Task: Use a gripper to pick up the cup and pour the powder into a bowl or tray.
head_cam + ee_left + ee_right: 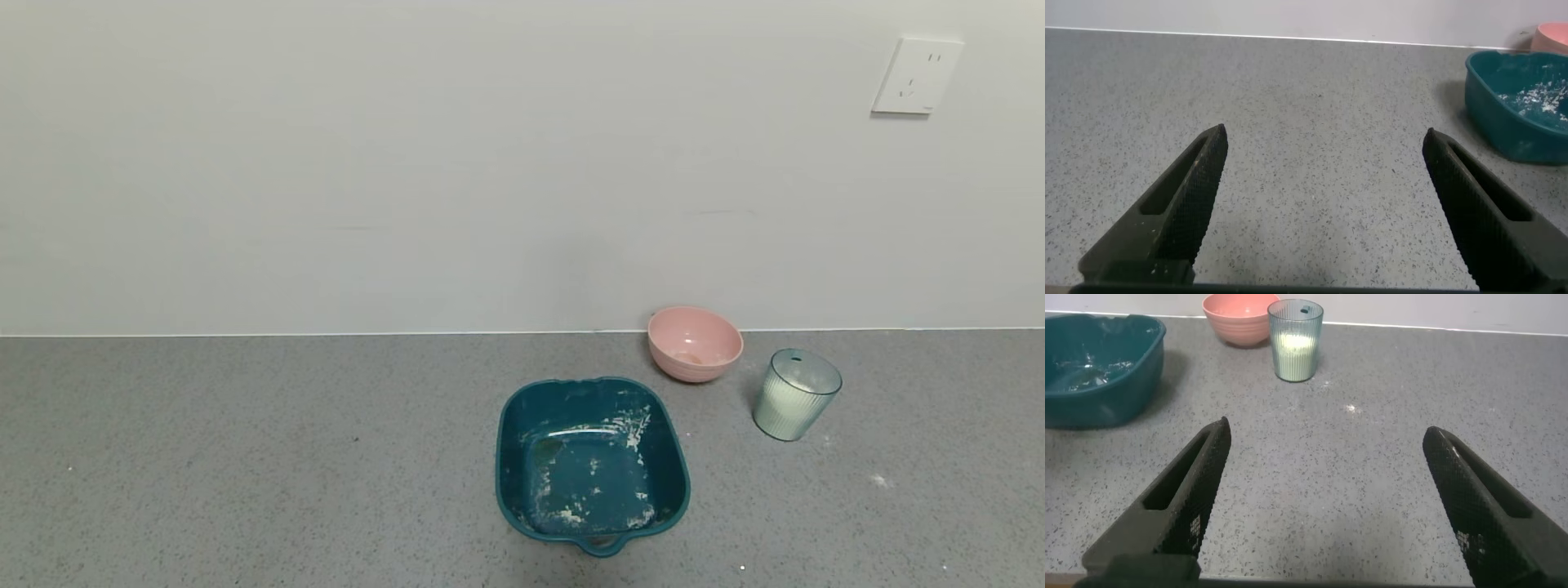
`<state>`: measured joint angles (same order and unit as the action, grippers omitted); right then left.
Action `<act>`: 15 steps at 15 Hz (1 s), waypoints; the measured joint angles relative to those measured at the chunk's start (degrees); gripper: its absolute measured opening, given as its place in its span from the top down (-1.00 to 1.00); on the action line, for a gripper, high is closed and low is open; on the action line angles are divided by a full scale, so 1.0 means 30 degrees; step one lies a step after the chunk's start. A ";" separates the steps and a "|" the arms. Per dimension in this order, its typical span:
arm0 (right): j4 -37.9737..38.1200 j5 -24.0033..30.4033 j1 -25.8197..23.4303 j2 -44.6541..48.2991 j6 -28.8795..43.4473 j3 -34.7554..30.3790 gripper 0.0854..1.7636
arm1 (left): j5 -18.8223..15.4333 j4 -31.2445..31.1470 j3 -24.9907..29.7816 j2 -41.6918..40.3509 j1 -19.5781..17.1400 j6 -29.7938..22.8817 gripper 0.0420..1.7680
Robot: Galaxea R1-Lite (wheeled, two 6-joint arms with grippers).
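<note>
- Your head camera is looking forward and down from above onto the grey counter, facing the white wall, far enough back to be taking in the teal tray, pink bowl and cup together.
- Your left wrist camera is sitting low over the counter, peering out between the left gripper fingers, catching the tray off to one side.
- Your right wrist camera is riding equally low behind the right gripper, facing the cup and bowl, which are standing well ahead.
- All three views are sharing the tray and bowl.
</note>
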<state>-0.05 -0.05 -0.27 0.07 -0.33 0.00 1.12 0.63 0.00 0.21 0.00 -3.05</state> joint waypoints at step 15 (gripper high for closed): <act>-0.2418 -0.0146 0.0028 -1.2056 -0.0061 0.9204 -0.94 | -0.0008 0.0008 0.0000 0.0000 0.0000 0.0000 -0.94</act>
<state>-7.30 -0.49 -0.18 -36.10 -0.51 27.61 1.10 0.66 0.00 0.21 0.00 -3.05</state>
